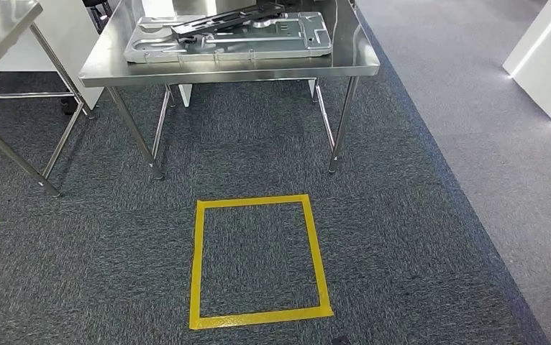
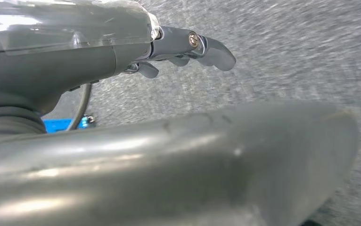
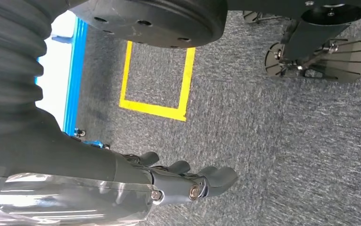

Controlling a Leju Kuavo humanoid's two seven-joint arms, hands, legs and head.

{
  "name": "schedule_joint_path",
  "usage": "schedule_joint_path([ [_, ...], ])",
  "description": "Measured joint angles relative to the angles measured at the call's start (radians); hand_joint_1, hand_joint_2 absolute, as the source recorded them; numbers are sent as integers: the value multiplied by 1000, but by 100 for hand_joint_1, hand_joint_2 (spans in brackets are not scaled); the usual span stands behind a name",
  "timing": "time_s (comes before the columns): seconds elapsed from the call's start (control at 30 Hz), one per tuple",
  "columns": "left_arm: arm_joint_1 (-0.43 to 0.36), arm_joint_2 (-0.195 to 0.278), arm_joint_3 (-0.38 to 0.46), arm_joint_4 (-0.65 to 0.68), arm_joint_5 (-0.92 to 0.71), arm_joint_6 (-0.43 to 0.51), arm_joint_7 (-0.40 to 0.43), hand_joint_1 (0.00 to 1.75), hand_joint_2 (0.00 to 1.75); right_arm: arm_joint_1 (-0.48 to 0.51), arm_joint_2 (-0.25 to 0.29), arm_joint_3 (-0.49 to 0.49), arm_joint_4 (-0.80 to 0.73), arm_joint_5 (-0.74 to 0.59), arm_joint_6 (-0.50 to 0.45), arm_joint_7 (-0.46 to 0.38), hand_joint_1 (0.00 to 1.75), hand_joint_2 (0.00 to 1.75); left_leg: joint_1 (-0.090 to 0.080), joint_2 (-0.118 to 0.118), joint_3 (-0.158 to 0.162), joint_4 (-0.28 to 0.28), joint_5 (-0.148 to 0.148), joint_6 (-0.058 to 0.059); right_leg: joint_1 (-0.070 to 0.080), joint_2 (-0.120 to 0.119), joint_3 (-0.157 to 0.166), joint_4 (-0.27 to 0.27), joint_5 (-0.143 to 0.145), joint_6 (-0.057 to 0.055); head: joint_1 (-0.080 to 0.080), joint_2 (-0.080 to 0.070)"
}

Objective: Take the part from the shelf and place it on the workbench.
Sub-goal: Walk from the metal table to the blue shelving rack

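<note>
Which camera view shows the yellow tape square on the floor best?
The head view: the whole yellow tape square lies in front of the steel table, all four sides visible. The right wrist view shows a yellow tape square too, partly hidden by the robot's body. The left wrist view shows carpet.

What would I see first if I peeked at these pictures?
Probably the bright yellow tape square on the grey carpet, right in the middle of the head view. Just beyond it stands a shiny steel workbench with a big flat metal part lying on top.
</note>
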Motion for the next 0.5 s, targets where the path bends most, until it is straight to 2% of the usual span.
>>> schedule_joint_path([
  [0.03, 1, 0, 0, 0, 0, 0, 0, 0, 0, -1, 0, -1, 0, 0, 0, 0, 0, 175, 1, 4, -11, -2, 13, 8, -1, 2, -7, 22, -33, 4, 0, 0],
  [0.07, 2, 0, 0, 0, 0, 0, 0, 0, 0, -1, 0, -2, 0, -1, 0, 0, 0, 175, 3, 7, -25, -3, 27, 14, -1, 4, -15, 63, -85, 7, 0, 0],
  [0.1, 1, 1, 0, 0, 0, 0, 0, 0, 0, -2, 0, -3, 0, -1, 0, 0, 0, 175, 0, 9, -42, -2, 40, 19, -1, 5, -24, 121, -144, 10, 0, 0],
  [0.13, 1, 1, 0, 0, 0, 0, 0, 0, 0, -3, 0, -3, 0, -1, 0, 0, 0, 175, -2, 10, -60, 1, 53, 21, -1, 5, -30, 185, -189, 12, 0, 0],
  [0.17, 1, 1, 0, 0, 0, 0, 0, 0, 0, -3, 0, -4, 0, -1, 0, 0, 0, 175, -5, 12, -78, 5, 65, 22, -1, 5, -31, 240, -207, 15, 0, 0],
  [0.2, 1, 1, 0, 0, 0, 0, 0, 0, 0, -3, 0, -4, 0, -1, 0, 0, 0, 175, -7, 13, -99, 11, 77, 21, -2, 5, -21, 273, -199, 17, 0, 0],
  [0.23, 1, 1, 0, 0, 0, 0, 0, 0, 0, -1, 0, -5, 0, -1, 0, 0, 0, 175, -8, 14, -121, 19, 87, 19, -2, 5, 2, 272, -172, 17, 0, 0],
  [0.27, 1, 1, 0, 0, 0, 0, 0, 0, 0, 2, 0, -5, 0, 0, 0, 1, 0, 175, -8, 14, -143, 29, 97, 17, -3, 5, 40, 237, -142, 16, 0, 0],
  [0.3, 1, 1, 0, 0, 0, 0, 0, 0, 0, 7, 0, -5, 0, 0, 0, 2, 0, 175, -8, 13, -164, 40, 105, 14, -3, 6, 92, 173, -128, 15, 0, 0],
  [0.33, 1, 1, 0, 0, 0, 0, 0, 0, 0, 13, 0, -5, 0, 0, 0, 3, 0, 175, -9, 12, -182, 52, 112, 11, -2, 7, 146, 93, -133, 11, 0, 0],
  [0.37, 1, 1, 0, 0, 0, 0, 0, 0, 0, 20, 0, -5, 0, 1, 0, 4, 0, 175, -11, 11, -195, 61, 120, 6, -1, 7, 186, 26, -149, 5, 0, 0],
  [0.4, 1, 1, 0, 0, 0, 0, 0, 0, 0, 24, 0, -5, 0, 1, 0, 4, 0, 175, -11, 11, -203, 67, 128, 2, 1, 8, 209, -18, -165, -3, 0, 0],
  [0.43, 1, 1, 0, 0, 0, 0, 0, 0, 0, 28, 0, -5, 1, 1, 0, 4, 0, 175, -11, 11, -207, 67, 138, -4, 4, 8, 215, -39, -170, -13, 0, 0],
  [0.47, 2, 1, 1, 0, 0, 0, 0, 0, 0, 30, 0, -5, 1, 1, 0, 3, 0, 175, -10, 11, -211, 65, 145, -10, 4, 7, 208, -41, -163, -23, 0, 0],
  [0.5, 2, 1, 1, 0, 0, 0, 0, 0, 0, 29, 0, -5, 1, 1, 0, 3, 0, 175, -8, 9, -216, 68, 140, -16, 3, 5, 199, -42, -152, -32, 0, 0],
])
